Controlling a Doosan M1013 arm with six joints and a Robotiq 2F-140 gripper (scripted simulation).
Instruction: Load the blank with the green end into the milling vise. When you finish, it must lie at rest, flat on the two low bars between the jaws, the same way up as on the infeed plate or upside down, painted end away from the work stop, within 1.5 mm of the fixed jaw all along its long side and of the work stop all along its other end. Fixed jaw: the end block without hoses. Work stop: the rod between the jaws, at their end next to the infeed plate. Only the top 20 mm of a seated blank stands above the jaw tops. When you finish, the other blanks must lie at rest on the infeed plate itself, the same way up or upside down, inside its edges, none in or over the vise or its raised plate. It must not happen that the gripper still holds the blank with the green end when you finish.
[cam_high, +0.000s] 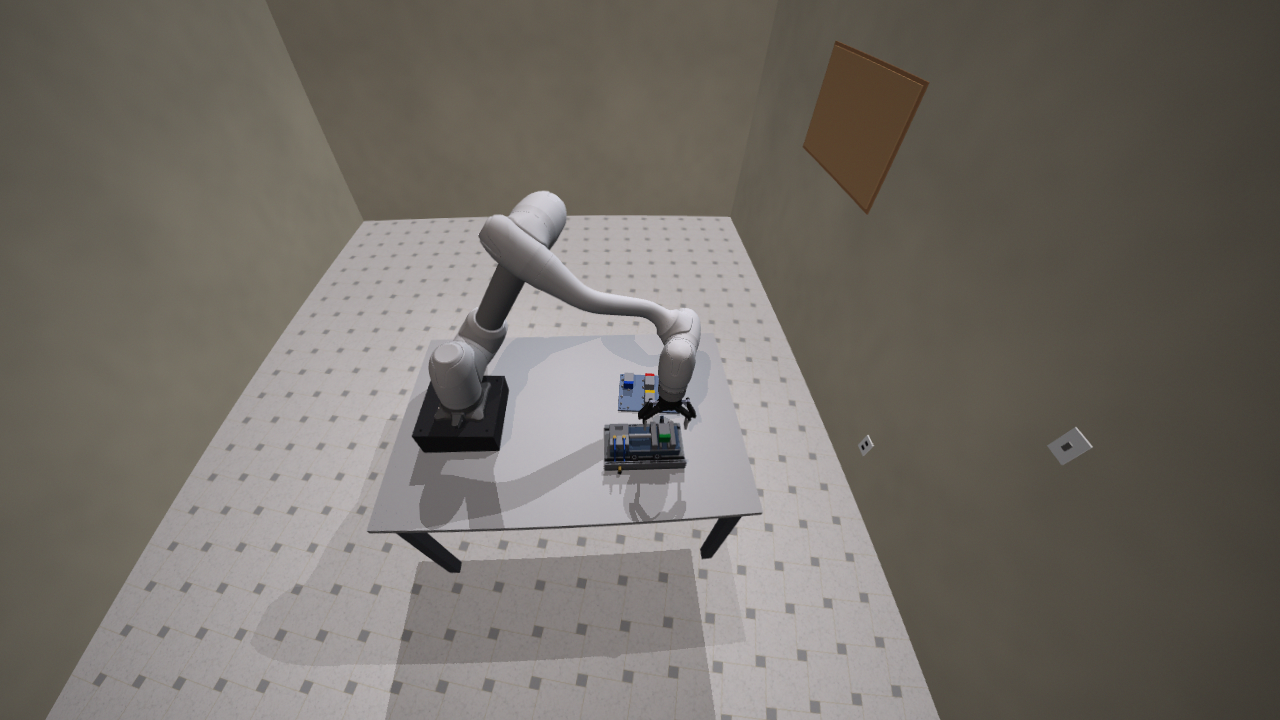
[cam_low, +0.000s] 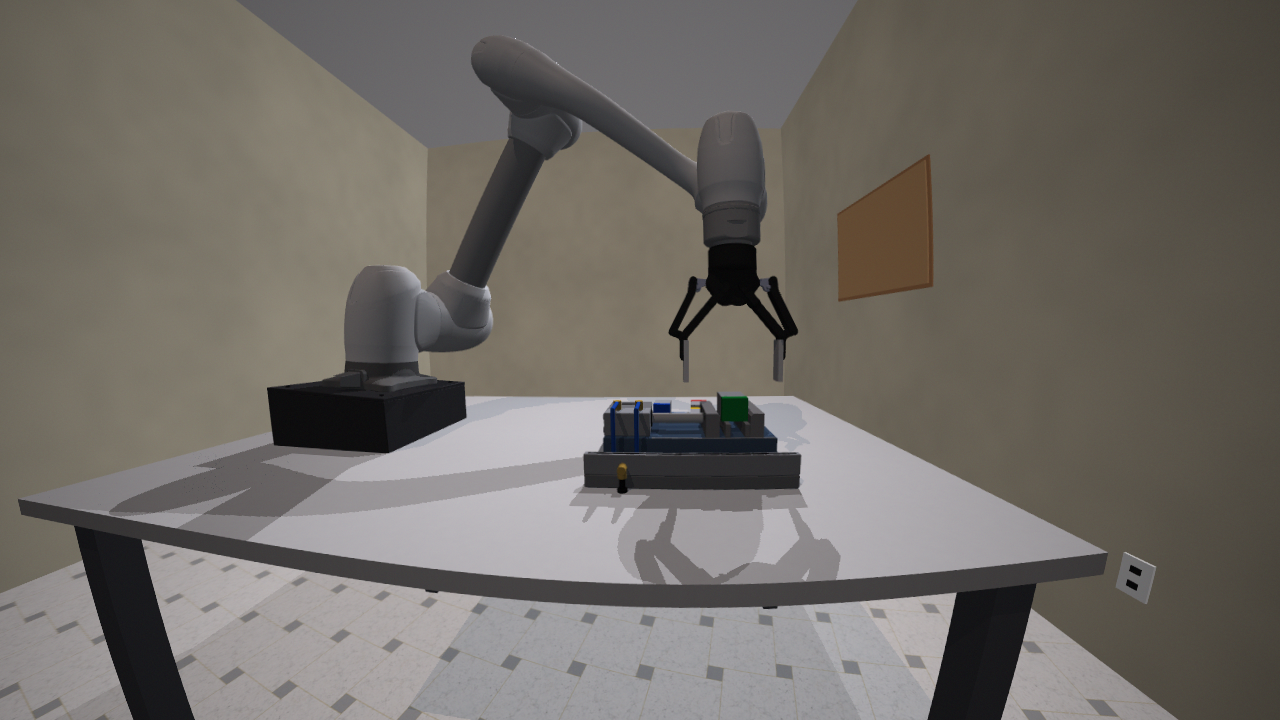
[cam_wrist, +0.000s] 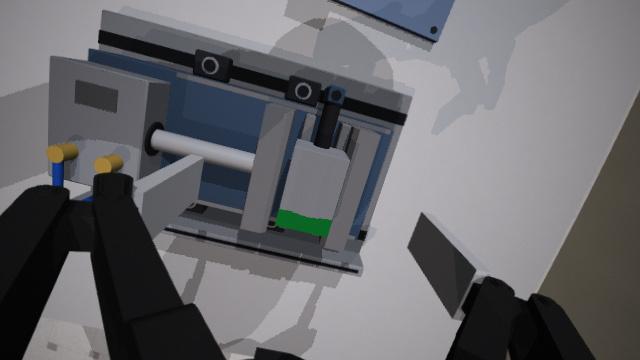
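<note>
The green-end blank (cam_wrist: 314, 187) is showing as a pale grey rectangular block with a bright green band across one end. It is sitting in the vise (cam_wrist: 235, 165), down between the two grey jaw blocks, with only its upper part standing above them in the exterior view (cam_low: 733, 407). Its unpainted end is lying right at the black work stop rod (cam_wrist: 327, 122); whether it is touching cannot be told. The green end is pointing away from that rod, toward the vise edge farthest from the infeed plate (cam_wrist: 400, 12). One long side is lying along the jaw block on the far side from the cylinder block (cam_wrist: 102, 130) with the yellow-capped blue hoses; the gap there is too fine to judge. The silver piston rod (cam_wrist: 205, 150) is running from the cylinder block toward the other jaw.

The gripper (cam_low: 730, 353) is hanging above the vise, well clear of the blank, fingers spread fully wide and gripping nothing. One grey pad (cam_wrist: 440, 262) is showing beside the vise over bare table (cam_low: 895, 501); the other finger (cam_wrist: 170, 192) is overlapping the hose side of the vise in the wrist view. Neither is touching anything.

Other blanks with blue, red and yellow ends are lying on the infeed plate (cam_high: 626, 394) beyond the vise.
</note>
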